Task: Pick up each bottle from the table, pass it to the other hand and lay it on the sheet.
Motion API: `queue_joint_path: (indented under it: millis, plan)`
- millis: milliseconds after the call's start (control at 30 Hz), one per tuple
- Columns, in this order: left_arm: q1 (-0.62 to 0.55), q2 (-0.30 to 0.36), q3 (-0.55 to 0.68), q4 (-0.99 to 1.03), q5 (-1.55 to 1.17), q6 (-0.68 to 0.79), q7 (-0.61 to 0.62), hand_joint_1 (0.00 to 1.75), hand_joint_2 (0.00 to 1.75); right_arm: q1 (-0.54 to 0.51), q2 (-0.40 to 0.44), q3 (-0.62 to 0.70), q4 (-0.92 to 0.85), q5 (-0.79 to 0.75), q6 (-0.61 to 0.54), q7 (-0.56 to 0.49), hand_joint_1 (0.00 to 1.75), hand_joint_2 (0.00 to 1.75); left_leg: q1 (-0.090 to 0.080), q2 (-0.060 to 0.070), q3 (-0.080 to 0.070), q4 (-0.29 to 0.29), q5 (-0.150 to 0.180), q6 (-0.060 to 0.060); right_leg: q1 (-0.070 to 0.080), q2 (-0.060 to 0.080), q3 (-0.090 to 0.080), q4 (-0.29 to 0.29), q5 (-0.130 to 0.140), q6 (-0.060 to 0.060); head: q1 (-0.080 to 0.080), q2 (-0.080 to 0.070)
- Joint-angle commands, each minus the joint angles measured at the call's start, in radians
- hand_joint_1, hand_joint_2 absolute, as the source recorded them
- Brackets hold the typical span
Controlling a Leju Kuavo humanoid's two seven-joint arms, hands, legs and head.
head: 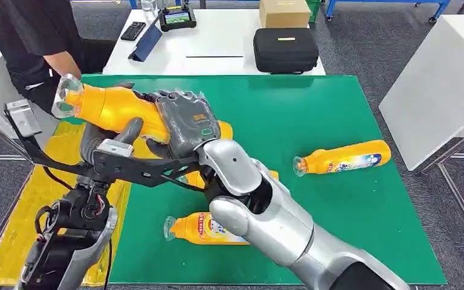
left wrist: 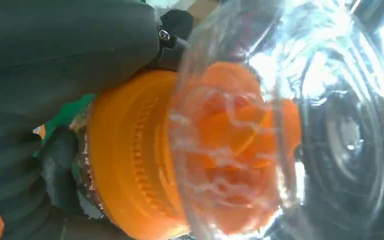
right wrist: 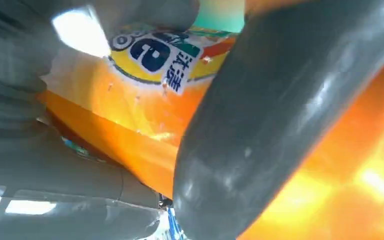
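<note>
An orange bottle (head: 112, 109) with a clear cap is held in the air over the left edge of the green mat (head: 314, 109), cap pointing left. My right hand (head: 184, 121) grips its labelled body (right wrist: 130, 125) from above. My left hand (head: 106, 142) comes up from below, and its thumb and fingers lie around the bottle's shoulder (left wrist: 130, 150) near the cap. The yellow sheet (head: 36, 199) lies on the left below both hands. Two more orange bottles lie on the mat, one at the right (head: 341, 158) and one at the front (head: 202, 228). Another (head: 225, 129) is partly hidden behind my right arm.
A person in black (head: 30, 36) stands at the far left corner of the mat. Behind the mat a white table (head: 217, 42) carries a black case (head: 286, 49), a cardboard box (head: 284, 12) and a tablet. Another white table (head: 441, 84) stands to the right.
</note>
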Motion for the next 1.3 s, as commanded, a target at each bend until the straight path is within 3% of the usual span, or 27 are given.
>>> queue_joint_path:
  millis: [33, 67, 300, 433, 600, 833, 867, 933, 1133, 1300]
  plan:
    - [-0.026, 0.004, 0.035, -0.011, -0.007, -0.031, -0.005, 1.75, 1.75, -0.014, -0.072, 0.061, 0.065, 0.043, 0.055, -0.023, 0.0, 1.75, 0.002, -0.001, 0.003, 0.0, -0.001, -0.003, 0.002, -0.002, 0.004, -0.002, -0.001, 0.0, 0.0, 0.0]
    - [-0.025, 0.004, 0.037, -0.013, -0.012, -0.033, -0.007, 1.75, 1.75, -0.017, -0.075, 0.062, 0.067, 0.063, 0.054, -0.01, 0.0, 0.0, 0.001, -0.001, 0.002, 0.0, 0.0, -0.002, 0.001, -0.002, 0.003, -0.001, 0.0, 0.0, 0.0, 0.0]
    - [0.059, 0.041, 0.241, -0.066, -0.089, -0.075, -0.045, 1.75, 1.75, 0.054, -0.23, -0.146, 0.029, 0.219, 0.082, -0.044, 0.0, 0.0, 0.003, 0.0, 0.007, -0.002, -0.002, -0.005, 0.003, -0.003, 0.009, -0.004, -0.001, 0.001, 0.0, 0.0]
    - [0.054, 0.03, 0.262, -0.058, -0.091, -0.092, -0.032, 1.75, 1.75, 0.078, -0.23, -0.201, -0.013, 0.248, 0.124, -0.071, 0.0, 0.0, 0.001, -0.009, 0.001, 0.0, 0.001, -0.002, 0.001, -0.008, 0.003, -0.001, -0.001, 0.001, 0.002, 0.0]
    - [0.061, 0.036, 0.26, -0.057, -0.115, -0.081, -0.037, 1.75, 1.75, 0.092, -0.229, -0.22, -0.032, 0.261, 0.125, -0.062, 0.0, 0.0, 0.001, -0.003, 0.001, 0.0, 0.0, -0.002, 0.0, -0.004, 0.003, -0.001, -0.001, 0.0, 0.0, 0.0]
    - [0.081, 0.073, 0.33, 0.002, -0.307, -0.042, -0.093, 1.75, 1.75, 0.207, -0.326, -0.423, -0.328, 0.223, 0.141, -0.114, 0.0, 0.0, 0.0, -0.005, 0.0, 0.0, 0.001, -0.002, 0.0, -0.007, 0.001, -0.001, -0.001, 0.0, 0.0, 0.0]
    - [0.081, 0.073, 0.33, 0.002, -0.307, -0.042, -0.093, 1.75, 1.75, 0.207, -0.326, -0.423, -0.328, 0.223, 0.141, -0.114, 0.0, 0.0, 0.002, -0.007, 0.004, 0.001, -0.002, -0.005, 0.002, -0.009, 0.007, -0.002, -0.003, 0.001, 0.0, 0.0]
    - [0.072, 0.072, 0.333, 0.007, -0.309, -0.043, -0.093, 1.75, 1.75, 0.21, -0.32, -0.429, -0.34, 0.224, 0.155, -0.115, 0.0, 0.0, 0.0, -0.004, -0.001, 0.0, 0.001, -0.001, -0.001, -0.005, 0.0, -0.001, 0.0, 0.0, 0.0, 0.0]
    - [0.074, 0.068, 0.33, 0.003, -0.311, -0.043, -0.091, 1.75, 1.75, 0.208, -0.311, -0.422, -0.325, 0.229, 0.157, -0.115, 0.0, 0.0, 0.0, -0.003, 0.0, 0.0, 0.0, -0.002, 0.0, -0.004, 0.001, -0.001, 0.0, 0.0, 0.0, 0.0]
    - [0.06, 0.117, 0.35, 0.066, -0.938, 0.177, -0.161, 1.75, 1.75, 0.273, -0.319, -0.543, -0.472, 0.156, 0.12, -0.172, 0.0, 0.0, 0.001, -0.005, 0.0, 0.0, 0.0, -0.003, 0.0, -0.006, 0.002, -0.001, -0.001, 0.0, 0.0, 0.0]
